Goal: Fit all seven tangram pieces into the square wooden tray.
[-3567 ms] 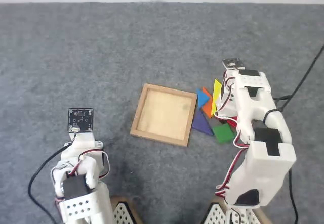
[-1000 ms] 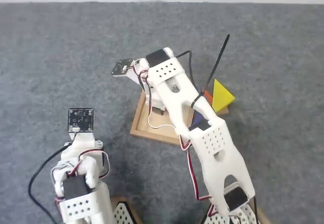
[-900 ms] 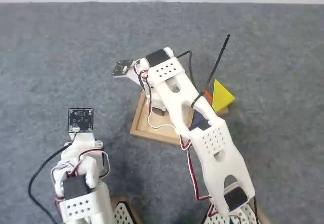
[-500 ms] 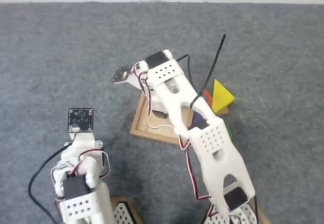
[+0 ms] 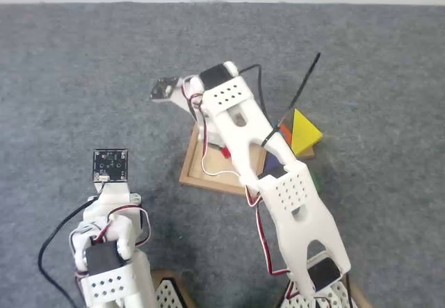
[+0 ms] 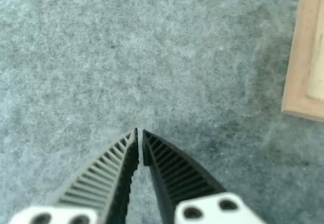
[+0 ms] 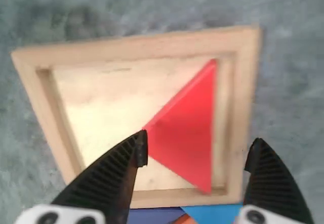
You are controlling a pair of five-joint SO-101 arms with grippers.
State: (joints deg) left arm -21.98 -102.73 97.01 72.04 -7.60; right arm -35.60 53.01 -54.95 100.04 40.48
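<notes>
**Red triangle's in the tray, six to go by the look of it**

High view: the right arm (image 5: 236, 124) had swung off the loose pile on the right and was stretched over the wooden tray (image 5: 189, 169). The tray was bare a few seconds earlier. Now a sliver of the red triangle (image 5: 224, 152) peeked out from under the arm. The yellow triangle (image 5: 303, 131) and the other loose pieces were bunched just right of the tray, partly hidden by the arm. The left arm (image 5: 111, 252) sat parked at the near left, same as before.

Left wrist view: the left gripper (image 6: 140, 135) was pinched nearly together with nothing in it. It was over bare carpet, with the tray's edge well off to one side.

Right wrist view: the right gripper (image 7: 198, 148) gaped wide above the red triangle and gripped nothing. The piece lay flat inside the tray, its long side along one inner wall. So it had probably just been let go, which would make it the first piece placed.

No readable writing or labels showed anywhere.
</notes>
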